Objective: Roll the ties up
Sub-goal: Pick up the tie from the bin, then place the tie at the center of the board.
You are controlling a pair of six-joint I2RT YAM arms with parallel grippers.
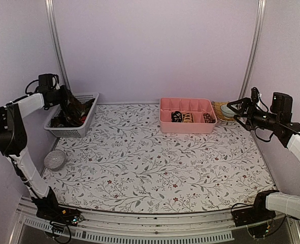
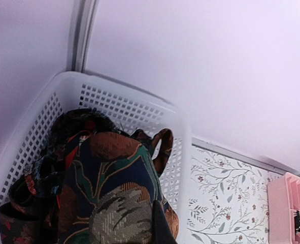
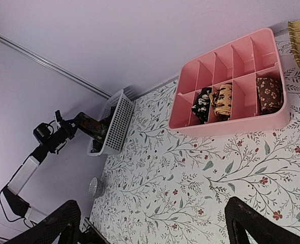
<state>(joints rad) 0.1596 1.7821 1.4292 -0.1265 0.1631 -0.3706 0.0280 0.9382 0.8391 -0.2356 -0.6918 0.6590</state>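
Nearest the arm bases, at about 8 o'clock on the flowered worktop [image 1: 155, 168], lies a small grey round object [image 1: 54, 159], apart from everything else. Further back at 10 o'clock stands the white mesh basket [image 1: 84, 127], and over it the left claw [image 1: 63, 97] is pinched together on a patterned tie [image 2: 114, 193] of navy, rust and green. Its broad part is lifted above the heap of ties [image 2: 43, 173] in the basket, and the rest trails down among them. This fabric looks light, limp and rather slick. It will likely sag from whatever point is pinched and may drag a neighbour up with it, so a hold close to one pointed end seems best, leaving the length free to be laid flat and coiled. The part of the tie that is pinched is its broad part. At 1 o'clock on the far side sits the pink tray [image 1: 186, 126] with three rolled ties [image 3: 223, 100] in its near row: black, tan and brown. The right claw [image 3: 152, 206] hangs at 2 o'clock with its jaws spread wide, holding nothing.
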